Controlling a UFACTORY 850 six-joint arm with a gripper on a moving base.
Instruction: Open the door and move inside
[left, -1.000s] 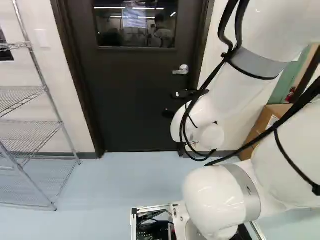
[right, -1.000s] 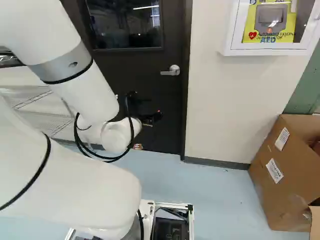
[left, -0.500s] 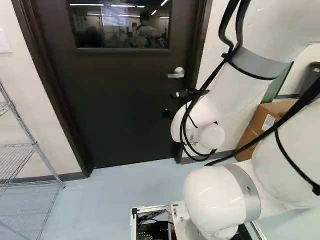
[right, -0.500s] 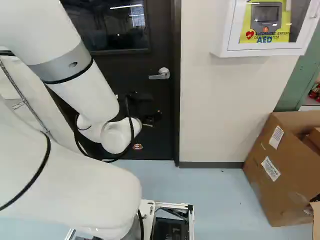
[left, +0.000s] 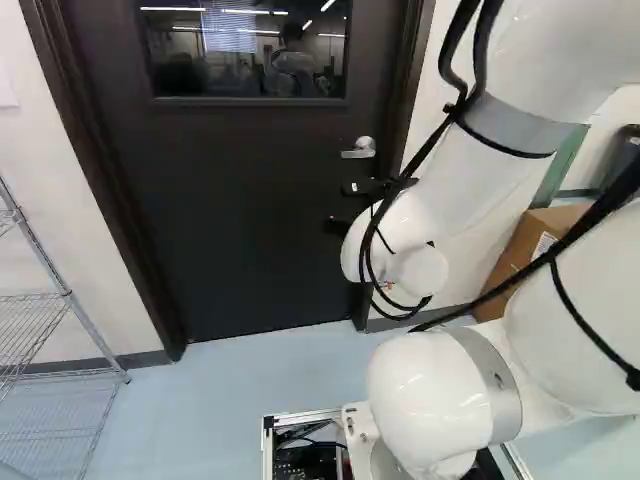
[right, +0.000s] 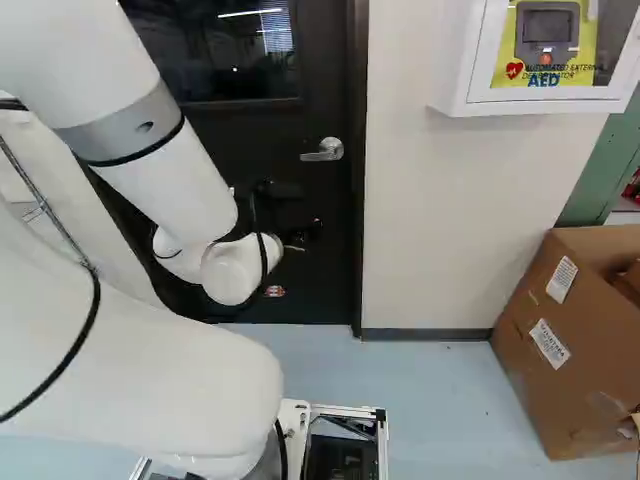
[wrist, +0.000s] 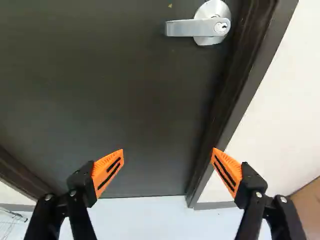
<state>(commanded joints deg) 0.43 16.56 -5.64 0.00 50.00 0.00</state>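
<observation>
Currently, a black two-fingered gripper with orange pads (wrist: 167, 151) is standing spread and holding nothing, facing a flat, dark door (wrist: 100, 90) that is sitting closed. The silver lever handle (wrist: 197, 27) is lying near the door's latch-side edge, higher than the gripper, its free end pointing away from the dark frame (wrist: 230, 100). Reaching it is likely calling for raising the gripper, centring on the lever, then pressing down near the free end, keeping the fingers off the frame. Which way the door is swinging is unclear. A wire shelf rack (left: 62, 293) is standing beyond the hinge side; a brown cardboard box (right: 535, 370) is sitting beyond the latch side.
</observation>
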